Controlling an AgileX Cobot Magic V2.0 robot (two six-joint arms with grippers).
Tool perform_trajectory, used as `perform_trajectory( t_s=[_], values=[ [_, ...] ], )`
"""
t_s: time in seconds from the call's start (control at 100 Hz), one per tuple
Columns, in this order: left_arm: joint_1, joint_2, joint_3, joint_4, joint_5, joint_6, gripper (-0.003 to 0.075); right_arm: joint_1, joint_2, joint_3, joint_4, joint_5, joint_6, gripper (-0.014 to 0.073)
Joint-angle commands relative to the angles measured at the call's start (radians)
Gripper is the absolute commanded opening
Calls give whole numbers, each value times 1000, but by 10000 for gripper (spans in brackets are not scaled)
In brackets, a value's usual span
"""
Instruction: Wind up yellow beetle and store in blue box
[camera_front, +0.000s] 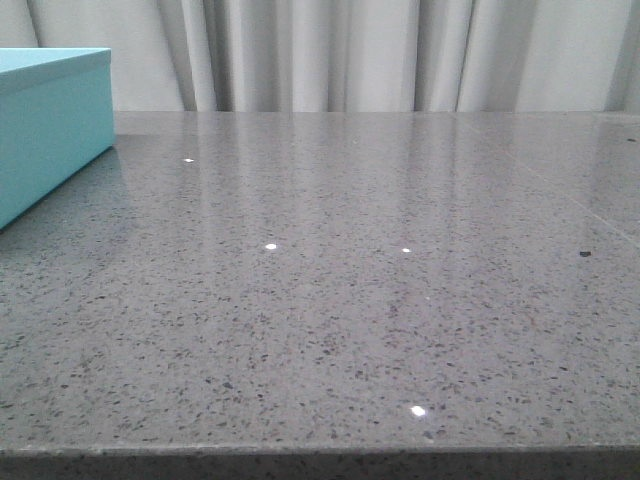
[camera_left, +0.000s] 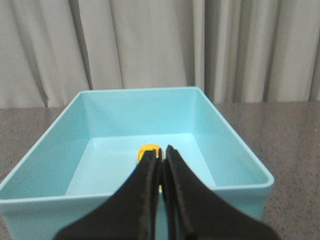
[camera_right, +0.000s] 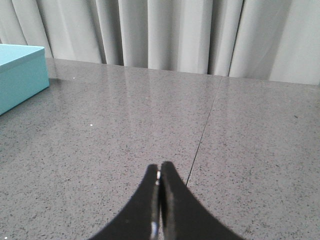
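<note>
Left wrist view: yellow beetle (camera_left: 149, 151) sits on the floor of the blue box (camera_left: 60, 150), left pincer (camera_left: 161, 152) pressed together above it, holding nothing. Right pincer (camera_right: 159, 172) also closed, empty, over the table (camera_right: 240, 140).

Left end effector (camera_left: 161, 155): jaws closed, above blue box (camera_left: 235, 145) near wall | yellow beetle (camera_left: 148, 150): on box floor, partly hidden behind fingertips | box on grey surface (camera_left: 295, 140), curtain (camera_left: 150, 45) behind

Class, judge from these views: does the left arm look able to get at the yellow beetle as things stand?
Probably yes: the yellow beetle lies in the open blue box, just beyond the left gripper, nothing between; its fingers are shut.
</note>
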Motion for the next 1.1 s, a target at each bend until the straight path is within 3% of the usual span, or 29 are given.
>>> perform_trajectory(
  t_s=[0.0, 0.31, 0.48, 1.09],
  values=[
    [-25, -12, 43, 38, -201, -67, -18, -1, 10, -26, -23, -80, -7, -64],
    [-48, -106, 286, 76, -288, -160, -19, -1, 10, -26, -23, -80, -7, -64],
    [-48, -106, 284, 82, -216, -157, -18, -1, 10, -26, -23, -80, -7, -64],
    [-53, -106, 284, 75, -216, -150, -18, -1, 10, -26, -23, -80, -7, -64]
  ],
)
